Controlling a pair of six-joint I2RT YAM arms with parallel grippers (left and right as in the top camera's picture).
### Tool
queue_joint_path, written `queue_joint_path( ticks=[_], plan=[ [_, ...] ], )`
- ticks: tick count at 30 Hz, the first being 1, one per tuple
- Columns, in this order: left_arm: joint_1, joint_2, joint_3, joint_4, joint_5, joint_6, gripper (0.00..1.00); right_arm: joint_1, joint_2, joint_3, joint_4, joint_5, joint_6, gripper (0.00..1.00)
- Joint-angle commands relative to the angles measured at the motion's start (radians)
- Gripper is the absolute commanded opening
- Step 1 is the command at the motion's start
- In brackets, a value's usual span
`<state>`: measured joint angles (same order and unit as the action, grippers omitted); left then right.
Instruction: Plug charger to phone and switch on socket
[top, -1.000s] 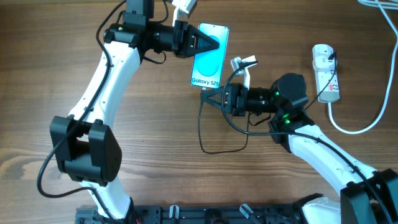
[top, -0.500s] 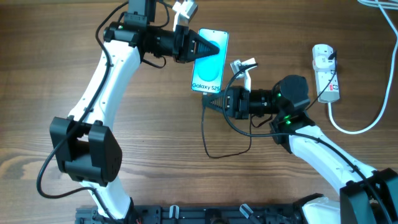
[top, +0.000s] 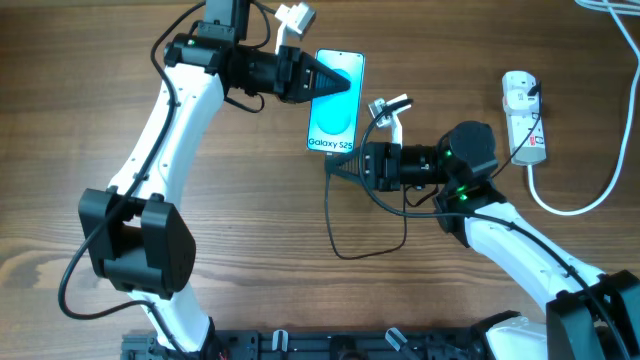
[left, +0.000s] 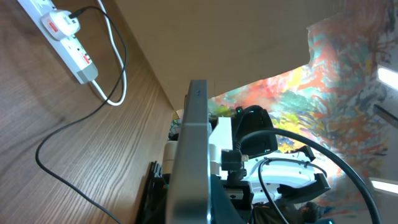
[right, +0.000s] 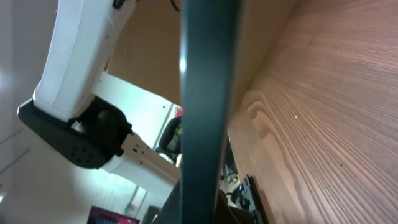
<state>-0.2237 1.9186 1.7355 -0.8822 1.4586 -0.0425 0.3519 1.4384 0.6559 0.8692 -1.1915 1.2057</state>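
Observation:
The phone (top: 334, 112), turquoise screen up with "Galaxy S25" at its foot, is held above the table by my left gripper (top: 338, 80), shut on its upper part. It shows edge-on in the left wrist view (left: 191, 149) and as a dark vertical bar in the right wrist view (right: 203, 93). My right gripper (top: 337, 165) is right at the phone's foot, shut on the end of the charger; the connector tip is hidden. The thin black charger cable (top: 345, 252) loops down over the table. The white socket (top: 524, 118) lies at the right, also seen in the left wrist view (left: 67, 38).
The socket's white cord (top: 575, 205) curves along the table's right side. The left arm (top: 165, 120) crosses the left half of the table, and its white link shows in the right wrist view (right: 81, 68). A dark rail (top: 330, 342) runs along the front edge.
The phone has shifted slightly down toward the right gripper, so its foot now meets the gripper tips. The charger cable's loop has sagged lower and to the right.

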Motion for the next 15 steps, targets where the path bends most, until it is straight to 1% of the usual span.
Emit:
queue_joint_path(
  ticks=[1, 7, 15],
  plan=[
    [-0.034, -0.023, -0.028, -0.040, -0.009, 0.065, 0.04, -0.059, -0.008, 0.046, 0.051, 0.388, 0.025, 0.04],
    [-0.034, -0.023, -0.028, -0.050, -0.013, 0.065, 0.04, -0.059, -0.007, 0.046, 0.060, 0.375, -0.019, 0.05],
    [-0.034, -0.023, -0.028, -0.086, -0.013, 0.064, 0.04, -0.059, -0.006, 0.046, 0.058, 0.280, -0.085, 0.05]
  ],
)
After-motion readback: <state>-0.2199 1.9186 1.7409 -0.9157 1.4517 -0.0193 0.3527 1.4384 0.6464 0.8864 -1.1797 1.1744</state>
